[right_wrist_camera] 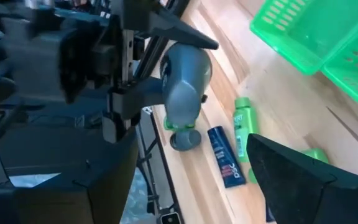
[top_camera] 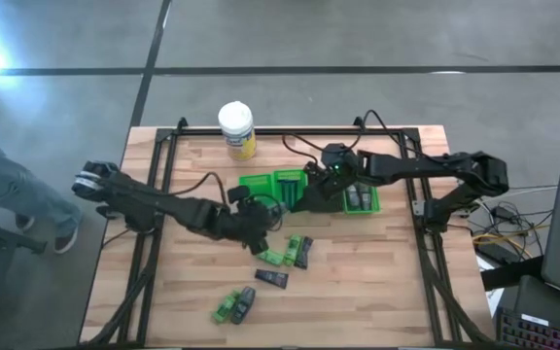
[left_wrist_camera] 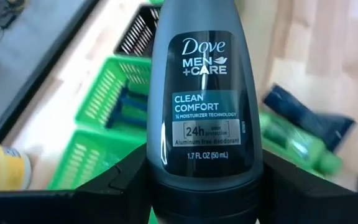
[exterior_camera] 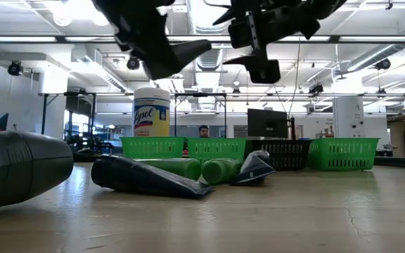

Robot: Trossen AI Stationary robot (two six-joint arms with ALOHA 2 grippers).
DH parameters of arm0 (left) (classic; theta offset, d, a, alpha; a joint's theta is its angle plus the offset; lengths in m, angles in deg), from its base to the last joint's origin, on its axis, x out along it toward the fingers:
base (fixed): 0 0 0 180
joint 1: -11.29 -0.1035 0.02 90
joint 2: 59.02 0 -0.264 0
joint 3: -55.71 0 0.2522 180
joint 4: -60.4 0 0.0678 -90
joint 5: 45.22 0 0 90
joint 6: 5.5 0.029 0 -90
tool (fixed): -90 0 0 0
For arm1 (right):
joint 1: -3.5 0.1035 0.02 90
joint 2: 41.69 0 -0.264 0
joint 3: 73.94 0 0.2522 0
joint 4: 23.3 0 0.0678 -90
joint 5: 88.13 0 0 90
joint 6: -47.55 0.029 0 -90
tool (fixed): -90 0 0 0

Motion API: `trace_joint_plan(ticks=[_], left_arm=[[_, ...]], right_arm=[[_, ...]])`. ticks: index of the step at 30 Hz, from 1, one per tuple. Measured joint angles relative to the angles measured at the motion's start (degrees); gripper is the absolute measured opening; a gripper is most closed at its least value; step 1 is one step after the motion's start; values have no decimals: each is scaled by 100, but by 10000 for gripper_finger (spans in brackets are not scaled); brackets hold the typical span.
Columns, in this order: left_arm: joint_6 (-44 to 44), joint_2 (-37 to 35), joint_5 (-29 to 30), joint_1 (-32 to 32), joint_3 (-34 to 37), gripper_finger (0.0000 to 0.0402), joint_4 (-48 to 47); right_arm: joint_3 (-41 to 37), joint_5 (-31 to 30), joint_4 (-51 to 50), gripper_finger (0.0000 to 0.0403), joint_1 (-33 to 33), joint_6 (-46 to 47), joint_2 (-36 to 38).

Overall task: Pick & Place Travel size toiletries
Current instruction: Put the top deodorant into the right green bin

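my left gripper point(left_wrist_camera: 197, 186) grips a dark grey dove deodorant bottle point(left_wrist_camera: 199, 93), lifted near the green plastic baskets point(top_camera: 270, 185). my right gripper point(top_camera: 309, 192) hangs open. several tubes point(top_camera: 272, 279) wait on the table.

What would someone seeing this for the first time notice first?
Probably the dark grey Dove deodorant, clamped in the left end effector above the middle of the table, label facing the wrist camera. Next, the row of green trays toward the back, with the right end effector over them, and the white-lidded yellow jar at the back edge. Loose green bottles and dark tubes lie scattered on the wood nearer the front.
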Motion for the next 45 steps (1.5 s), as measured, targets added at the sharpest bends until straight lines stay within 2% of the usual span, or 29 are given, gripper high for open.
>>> trace_joint_plan(ticks=[4,12,25,34,37,41,45], left_arm=[[580,7,13,-116,-57,215,392],[773,81,-64,-245,-57,215,597],[789,81,-87,-296,-55,216,656],[804,81,-54,-304,-47,216,624],[757,81,-53,-305,-46,217,612],[337,81,-204,-305,-46,240,556],[-342,81,-363,-267,-46,279,-72]], right_arm=[[199,-2,-65,306,7,-13,-139],[489,-15,-93,276,24,-43,-446],[733,-43,-79,200,61,-63,-712],[713,-34,-117,117,59,-47,-710],[711,-39,-118,114,55,-65,-707],[711,-51,-222,114,52,-282,-673],[711,-272,-995,116,-41,-720,-552]])
